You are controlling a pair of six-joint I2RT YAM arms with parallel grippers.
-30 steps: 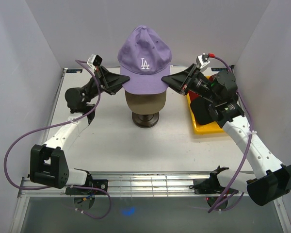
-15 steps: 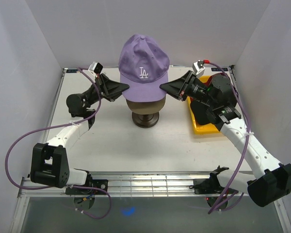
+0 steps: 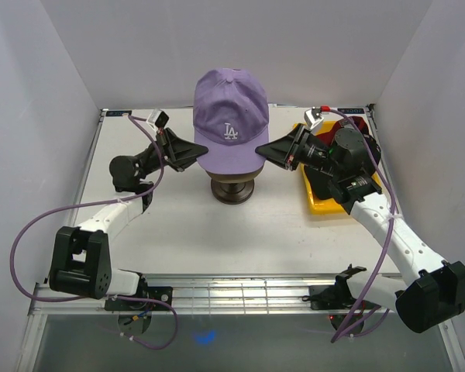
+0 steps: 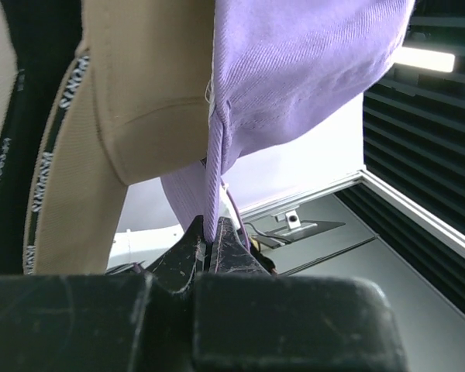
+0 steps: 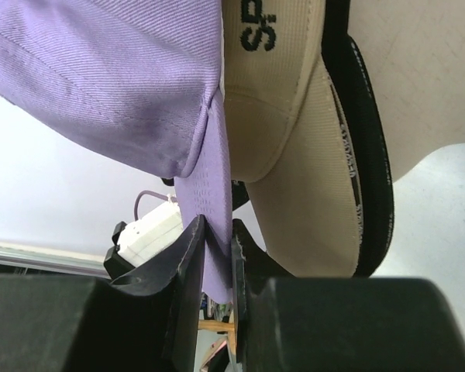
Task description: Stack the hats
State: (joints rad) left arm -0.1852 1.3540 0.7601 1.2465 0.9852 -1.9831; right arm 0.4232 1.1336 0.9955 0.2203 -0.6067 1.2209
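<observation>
The lavender "LA" cap sits low over the stack on the mannequin head, whose dark round base shows beneath. My left gripper is shut on the cap's left rim and my right gripper is shut on its right rim. In the left wrist view the lavender fabric hangs into the shut jaws, beside the tan cap and a black cap edge. In the right wrist view the lavender cap hangs beside the tan cap and a black cap edge. A red cap lies in the tray.
A yellow tray at the right holds a dark cap under my right arm. White walls close in the table on three sides. A metal rail runs along the near edge.
Both grippers have lowered the lavender cap onto the stack, and the tan cap beneath is now mostly covered in the top view. Both arms moved down.
</observation>
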